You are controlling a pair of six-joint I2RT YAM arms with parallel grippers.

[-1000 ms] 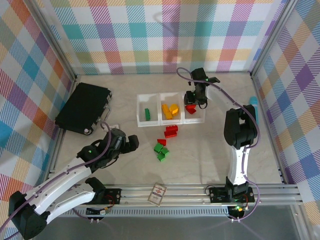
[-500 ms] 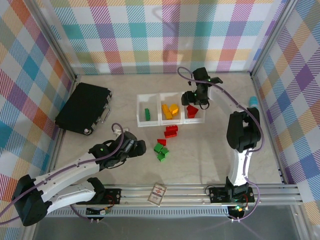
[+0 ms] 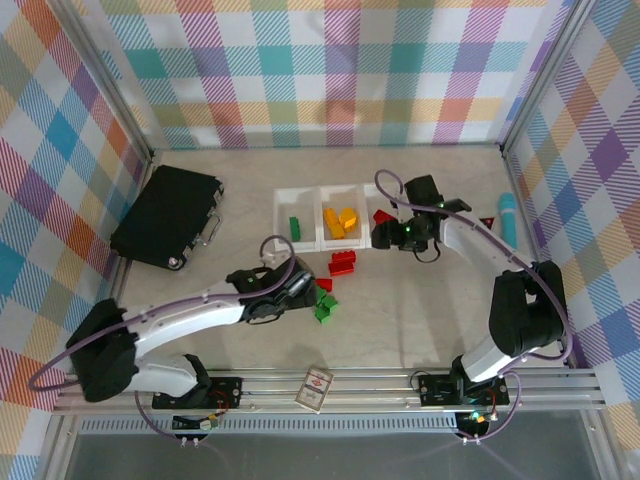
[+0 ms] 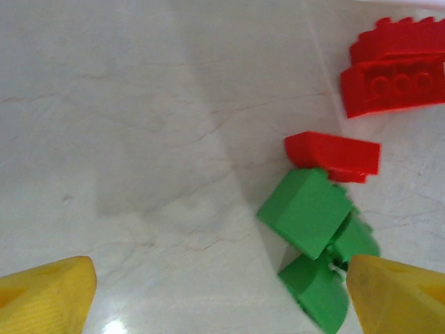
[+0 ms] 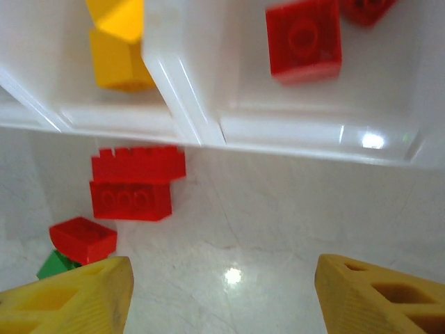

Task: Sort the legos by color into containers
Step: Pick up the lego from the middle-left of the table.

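Three joined white containers [image 3: 308, 217] stand mid-table: a green lego [image 3: 295, 228] in the left one, yellow legos [image 3: 342, 221] in the middle, red legos [image 5: 304, 38] in the right. On the table lie two stacked red legos [image 3: 342, 263], a small red one [image 4: 334, 153] and a cluster of green legos [image 4: 306, 212]. My left gripper [image 4: 222, 306] is open low over the table, and its right finger [image 4: 403, 299] is above the green cluster. My right gripper [image 5: 226, 292] is open over bare table just in front of the right container [image 5: 313, 129], holding nothing.
A flat black box [image 3: 167, 215] lies at the back left. A red-and-white card [image 3: 316, 388] leans on the front rail. A teal object [image 3: 510, 215] lies by the right wall. Checkered walls close in three sides.
My left arm has reached right across the table up to the green legos. My right gripper has drawn back from over the right container to the table in front of it, jaws wider.
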